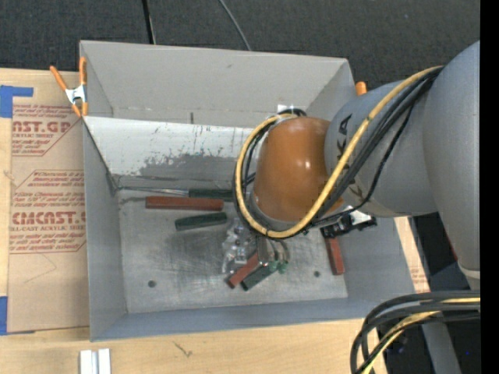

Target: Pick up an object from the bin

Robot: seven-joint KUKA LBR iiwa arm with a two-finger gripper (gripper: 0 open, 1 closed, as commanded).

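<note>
My gripper (pixel 236 248) is low in the bin, just right of the floor's middle, with its silvery tip under the orange wrist cover. Right against its tip, towards the front wall, lie a small dark red block (pixel 242 274) and a dark green piece (pixel 261 273), side by side and slanted. Left of the gripper a dark green stick (pixel 200 221) rests on the floor. Behind that stick lies a longer red-brown stick (pixel 183 203).
Another red-brown stick (pixel 335 255) lies near the bin's right wall, partly under the arm. The arm and its cables cover the right rear of the bin. Bare scuffed floor stretches along the left and front.
</note>
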